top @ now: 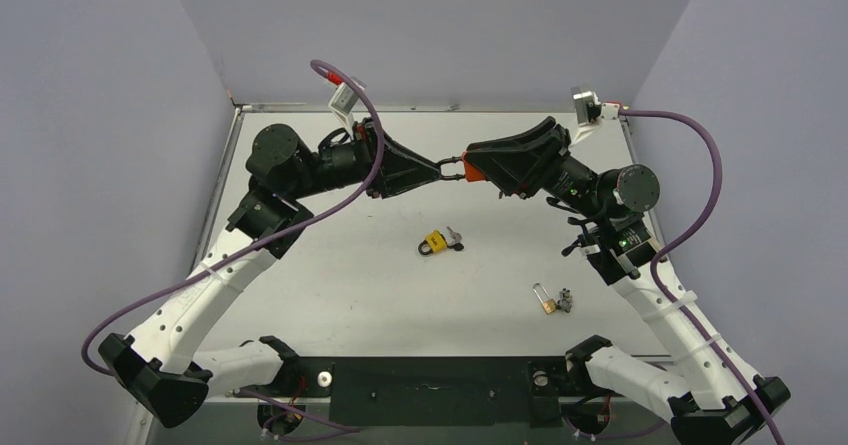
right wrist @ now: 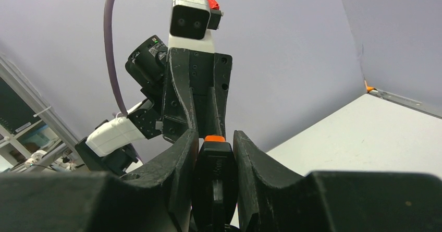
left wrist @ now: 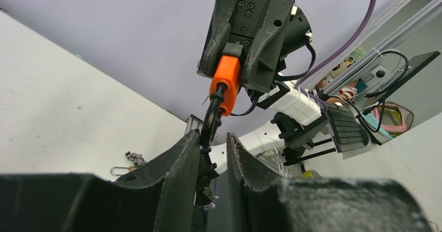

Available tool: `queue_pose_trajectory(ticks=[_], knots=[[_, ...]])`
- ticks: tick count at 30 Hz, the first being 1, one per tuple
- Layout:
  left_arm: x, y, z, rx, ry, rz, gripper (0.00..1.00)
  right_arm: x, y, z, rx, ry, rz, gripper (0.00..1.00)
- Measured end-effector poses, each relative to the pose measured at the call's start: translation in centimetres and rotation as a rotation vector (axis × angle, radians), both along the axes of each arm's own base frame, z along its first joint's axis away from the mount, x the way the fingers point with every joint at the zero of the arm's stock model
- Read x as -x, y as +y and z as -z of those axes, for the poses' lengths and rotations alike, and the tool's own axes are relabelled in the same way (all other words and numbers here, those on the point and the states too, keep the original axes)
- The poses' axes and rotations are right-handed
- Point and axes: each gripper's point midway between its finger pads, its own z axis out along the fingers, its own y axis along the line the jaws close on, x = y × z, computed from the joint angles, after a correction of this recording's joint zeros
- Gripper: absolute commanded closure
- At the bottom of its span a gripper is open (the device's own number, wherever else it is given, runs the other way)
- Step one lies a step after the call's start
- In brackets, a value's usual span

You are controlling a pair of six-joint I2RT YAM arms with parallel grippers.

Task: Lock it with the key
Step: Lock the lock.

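My right gripper (top: 468,170) is shut on an orange padlock (top: 473,172), held up over the back of the table. The lock shows between the jaws at the bottom of the right wrist view (right wrist: 214,182), dark underside toward the camera. In the left wrist view the orange body (left wrist: 228,81) hangs from the right gripper, and its black shackle (left wrist: 211,118) reaches down to my left gripper (left wrist: 213,138). The left jaws stand narrowly apart; the shackle's end lies against one fingertip (left wrist: 194,138), with a gap to the other. In the top view the left gripper (top: 441,168) meets the shackle (top: 453,168). No key is in either gripper.
A yellow padlock (top: 432,242) with a key (top: 455,236) in it lies mid-table. A small brass padlock (top: 545,298) with a bunch of keys (top: 567,300) lies front right; it also shows in the left wrist view (left wrist: 125,164). Purple walls enclose the table.
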Motion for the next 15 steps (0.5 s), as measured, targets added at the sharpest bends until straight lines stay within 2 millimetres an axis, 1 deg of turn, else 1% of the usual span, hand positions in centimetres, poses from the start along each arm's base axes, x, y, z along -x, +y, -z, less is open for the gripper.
queue_pose_trajectory(ticks=[3,5,7,8,15], knots=[[-0.06,-0.17,0.17,0.002,0.006,0.009,0.79,0.0,0.01,-0.01,-0.001,0.001,0.0,1.0],[-0.14,-0.29,0.36,0.001,0.017,0.014,0.85,-0.02,0.02,-0.01,-0.002,0.002,-0.001,1.0],[-0.24,-0.44,0.57,0.001,0.028,0.02,0.98,-0.09,0.07,-0.02,-0.004,0.003,-0.003,1.0],[-0.29,-0.5,0.69,0.0,0.033,0.021,1.0,-0.12,0.09,0.0,-0.004,0.004,-0.003,1.0],[-0.22,-0.62,0.68,0.016,0.04,0.033,1.0,-0.25,0.16,0.1,-0.009,0.012,-0.006,1.0]])
